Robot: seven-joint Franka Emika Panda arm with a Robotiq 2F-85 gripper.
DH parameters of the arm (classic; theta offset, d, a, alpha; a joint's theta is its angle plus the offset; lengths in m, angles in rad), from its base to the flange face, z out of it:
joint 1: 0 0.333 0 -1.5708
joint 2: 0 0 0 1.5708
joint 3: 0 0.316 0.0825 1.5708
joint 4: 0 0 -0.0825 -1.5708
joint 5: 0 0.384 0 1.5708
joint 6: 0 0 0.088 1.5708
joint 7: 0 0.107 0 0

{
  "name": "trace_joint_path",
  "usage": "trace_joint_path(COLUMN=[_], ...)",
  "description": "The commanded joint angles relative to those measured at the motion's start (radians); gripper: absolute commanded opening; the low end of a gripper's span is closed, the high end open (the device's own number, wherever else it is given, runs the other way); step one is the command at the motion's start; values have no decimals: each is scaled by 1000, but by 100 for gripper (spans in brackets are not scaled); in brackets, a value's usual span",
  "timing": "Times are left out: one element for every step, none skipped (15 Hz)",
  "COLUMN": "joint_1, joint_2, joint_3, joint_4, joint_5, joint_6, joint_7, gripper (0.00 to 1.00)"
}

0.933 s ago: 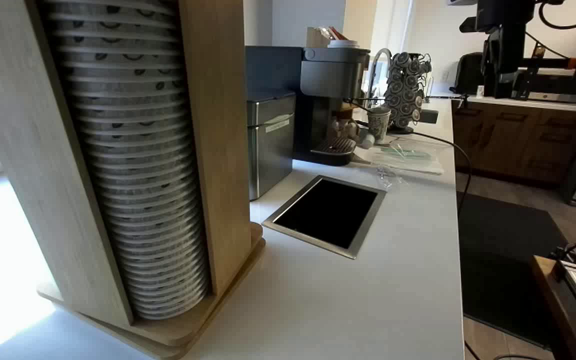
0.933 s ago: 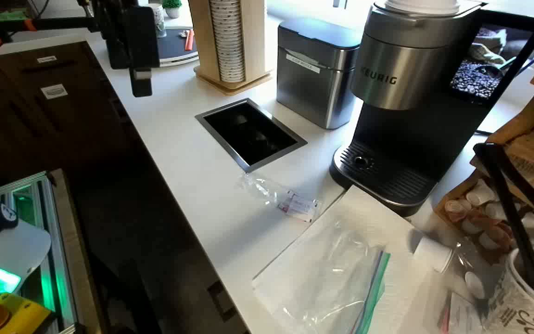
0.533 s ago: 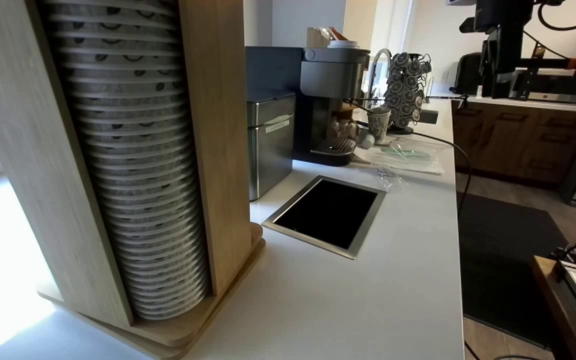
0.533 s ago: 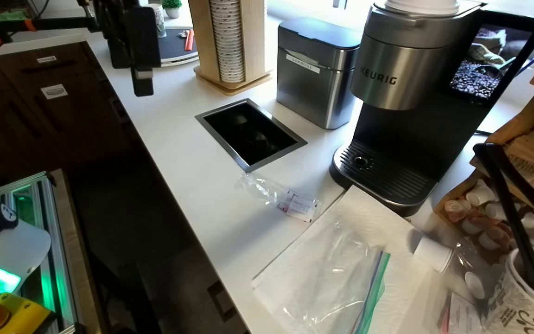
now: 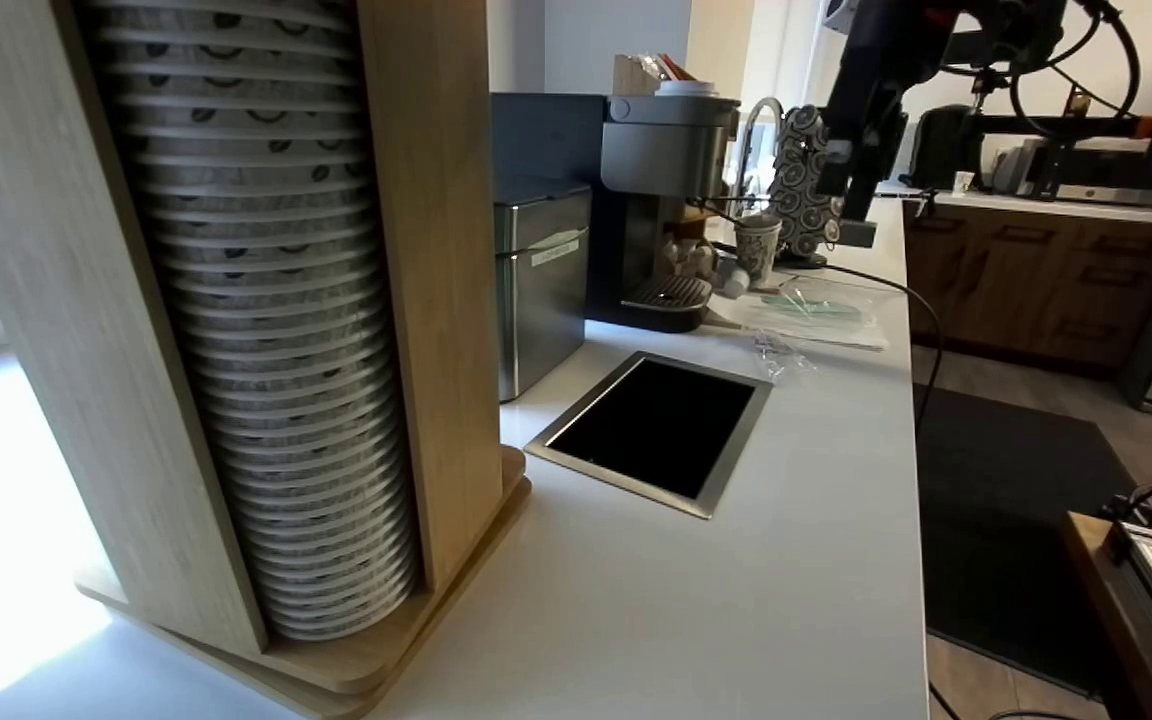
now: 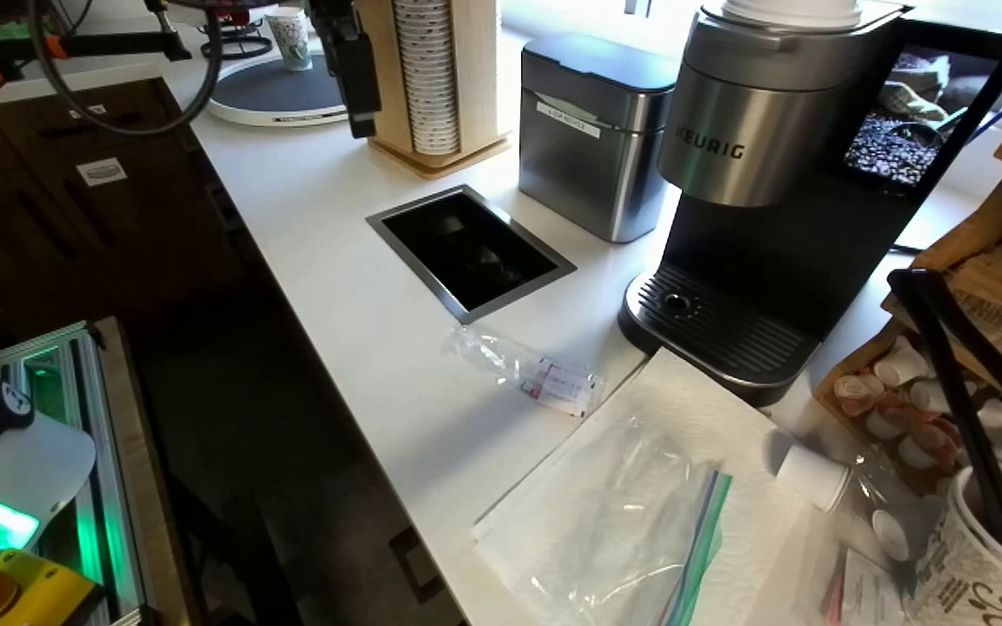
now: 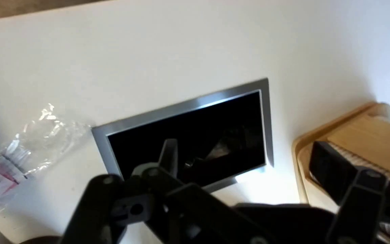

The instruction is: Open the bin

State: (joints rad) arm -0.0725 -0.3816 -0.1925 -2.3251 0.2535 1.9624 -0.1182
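Note:
The bin is a silvery brushed-metal box with a black lid, and it shows in both exterior views point(image 5: 548, 300) point(image 6: 584, 152). Its lid point(image 6: 597, 59) lies flat and shut. The bin stands on the counter between the cup holder and the coffee machine. My gripper point(image 7: 247, 157) is open and empty in the wrist view, its fingers wide apart over the countertop opening and the cup holder's base. In an exterior view the gripper point(image 6: 362, 100) hangs in the air left of the bin, apart from it. The bin is partly visible in the wrist view.
A metal-framed black opening point(image 6: 392, 233) is set in the counter before the bin. A wooden cup holder point(image 6: 475, 69) and the coffee machine point(image 6: 749, 130) flank the bin. A clear wrapper point(image 6: 501, 356) and a plastic bag point(image 6: 631, 522) lie nearer the coffee machine.
The arm has swung in over the counter. The gripper has moved left in an exterior view and right, closer to the bin, in an exterior view. The bin has not moved.

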Motion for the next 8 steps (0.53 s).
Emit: trace_joint_path(joint_1=[-7, -7, -5, -1, 3, 8, 14, 15], joint_2=[79, 106, 121, 144, 158, 173, 184, 195], joint_3=[-1, -3, -3, -5, -4, -4, -3, 2], joint_4=[17, 23, 20, 27, 28, 35, 45, 53], joint_5=[132, 167, 206, 250, 295, 347, 401, 454], joint_6=[141, 182, 229, 271, 312, 352, 382, 417], joint_7=[70, 84, 97, 104, 112, 110, 109, 109], gripper=[100, 100, 100, 100, 100, 100, 100, 100])
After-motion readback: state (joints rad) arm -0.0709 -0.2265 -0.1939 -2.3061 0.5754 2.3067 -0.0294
